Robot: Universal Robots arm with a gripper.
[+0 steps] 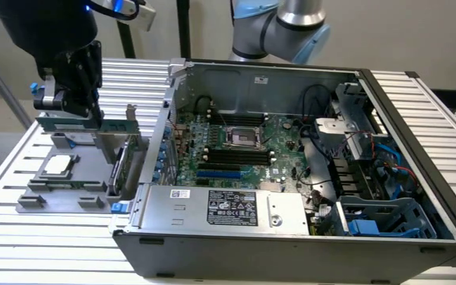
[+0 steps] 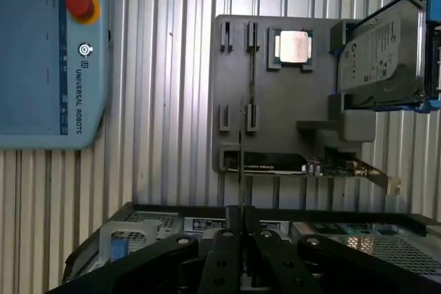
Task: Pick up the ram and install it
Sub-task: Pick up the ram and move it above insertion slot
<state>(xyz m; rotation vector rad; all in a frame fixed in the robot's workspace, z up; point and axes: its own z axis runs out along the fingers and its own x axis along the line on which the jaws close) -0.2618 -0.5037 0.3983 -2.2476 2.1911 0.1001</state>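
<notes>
I'm gripping thin green RAM stick (image 2: 240,163) w/ hand (image 2: 241,235) clamped, above grey plastic holder (image 2: 275,101); lower edge prob. free for slotting.

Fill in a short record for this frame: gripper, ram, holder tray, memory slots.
gripper: shut on the ram
ram: held over the grey holder tray, outside the computer case
grey holder tray: still carries the processor chip and the expansion card
computer case: open, motherboard exposed
memory slots: black, appear empty
</notes>
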